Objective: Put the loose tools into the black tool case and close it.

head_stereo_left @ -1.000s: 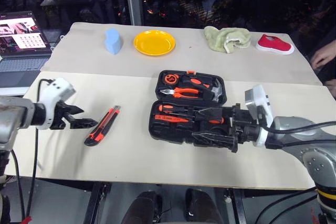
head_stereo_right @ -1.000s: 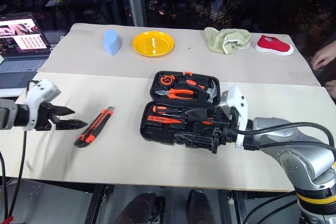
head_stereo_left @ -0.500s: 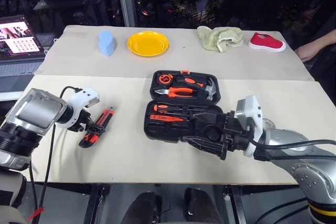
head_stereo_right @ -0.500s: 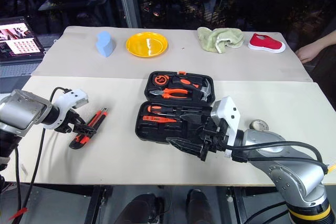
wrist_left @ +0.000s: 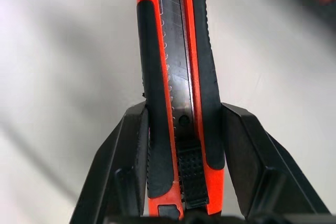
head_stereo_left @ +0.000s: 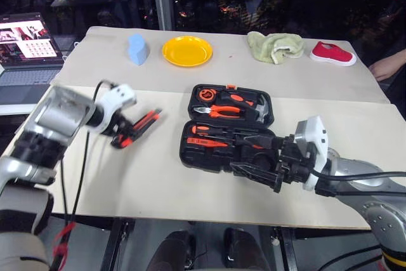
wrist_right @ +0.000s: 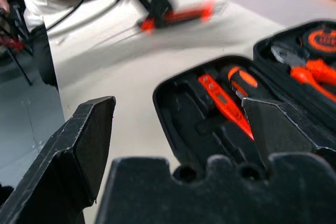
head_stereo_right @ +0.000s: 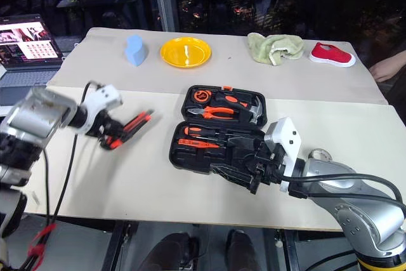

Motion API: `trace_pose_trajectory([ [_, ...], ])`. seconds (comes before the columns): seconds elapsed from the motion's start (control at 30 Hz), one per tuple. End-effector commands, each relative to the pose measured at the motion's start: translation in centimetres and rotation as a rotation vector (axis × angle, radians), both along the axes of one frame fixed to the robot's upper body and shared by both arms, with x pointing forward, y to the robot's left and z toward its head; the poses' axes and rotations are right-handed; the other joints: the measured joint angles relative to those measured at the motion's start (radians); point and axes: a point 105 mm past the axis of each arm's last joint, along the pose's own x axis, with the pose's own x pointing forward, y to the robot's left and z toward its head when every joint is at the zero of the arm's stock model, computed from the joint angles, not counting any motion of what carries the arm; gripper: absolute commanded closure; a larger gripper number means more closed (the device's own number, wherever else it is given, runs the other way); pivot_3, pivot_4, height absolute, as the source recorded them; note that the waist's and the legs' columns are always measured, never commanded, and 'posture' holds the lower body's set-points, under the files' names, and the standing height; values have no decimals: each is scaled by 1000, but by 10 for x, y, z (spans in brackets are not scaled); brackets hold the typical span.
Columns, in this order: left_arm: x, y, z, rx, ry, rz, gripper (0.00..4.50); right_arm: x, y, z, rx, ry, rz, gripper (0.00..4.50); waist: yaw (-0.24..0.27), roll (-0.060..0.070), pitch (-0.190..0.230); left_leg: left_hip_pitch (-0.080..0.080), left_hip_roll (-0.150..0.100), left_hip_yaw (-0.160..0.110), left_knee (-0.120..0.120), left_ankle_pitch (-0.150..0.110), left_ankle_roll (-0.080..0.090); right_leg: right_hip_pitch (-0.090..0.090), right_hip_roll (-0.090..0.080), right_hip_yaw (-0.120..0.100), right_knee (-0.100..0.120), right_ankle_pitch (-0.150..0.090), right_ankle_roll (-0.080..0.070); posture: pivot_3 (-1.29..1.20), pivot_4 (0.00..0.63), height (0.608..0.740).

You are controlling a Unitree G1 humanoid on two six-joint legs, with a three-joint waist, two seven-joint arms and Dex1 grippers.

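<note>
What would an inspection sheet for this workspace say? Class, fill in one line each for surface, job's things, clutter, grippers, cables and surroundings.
Surface: beige table.
Job's things: black tool case lies open, with pliers, hammer and screwdrivers in its recesses; utility knife held above the table, left of the case.
Clutter: blue object, yellow plate, green cloth, red shoe along the far edge.
Grippers: left gripper clamps the knife; right gripper open, at the case's near right corner.
Cables: black cable hangs along the left arm.
Surroundings: laptop far left; a person's hand far right.
</note>
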Motion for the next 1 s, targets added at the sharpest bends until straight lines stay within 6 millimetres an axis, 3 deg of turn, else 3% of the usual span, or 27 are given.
trace_pose_trajectory([
  [0.03, -18, -49, 19, -30, -43, -334, 2895, -9, -4, 8, -21, -45, -3, 0, -5, 0, 0, 0, 0, 0, 0, 0, 0, 0, 0, 0, -1, 0, 0, 0, 150, 740],
  [0.17, -42, -85, 5, 29, 22, -593, 2895, -12, -11, 5, -15, -36, -64, 0, -17, 0, 0, -1, 0, 1, -1, 0, 0, 0, 2, 0, -3, 0, 0, 0, 150, 740],
  [0.3, -55, -104, -20, 123, 96, -733, 2895, -19, -13, 2, -7, -25, -110, 0, -25, 0, 0, -1, 1, 1, -1, 0, 0, 0, 2, 2, -3, 0, 0, 0, 150, 740],
  [0.53, -46, -111, -47, 223, 98, -740, 2895, -26, -12, 1, 4, -20, -148, 0, -28, 0, 0, 2, 2, 1, 1, -2, 8, 4, -2, 4, -1, 1, 0, 0, 150, 740],
  [0.73, -41, -127, -51, 202, 87, -751, 2895, -25, -12, 2, 9, -24, -162, 0, -28, 0, 0, 1, 1, 1, 2, 1, 4, 3, 2, 2, 1, 1, 0, 0, 150, 740],
  [0.97, -33, -135, -56, 208, 135, -637, 2895, -21, -13, 4, 11, -37, -176, 0, -22, 0, 0, 1, 1, 2, 4, 0, 5, 4, 2, 2, 0, 1, 0, 0, 150, 740],
  [1.0, -33, -134, -57, 214, 138, -629, 1925, -20, -14, 4, 11, -39, -178, 0, -22, 0, 0, 1, 1, 2, 4, 0, 6, 4, 2, 2, 0, 1, 1, 0, 150, 740],
])
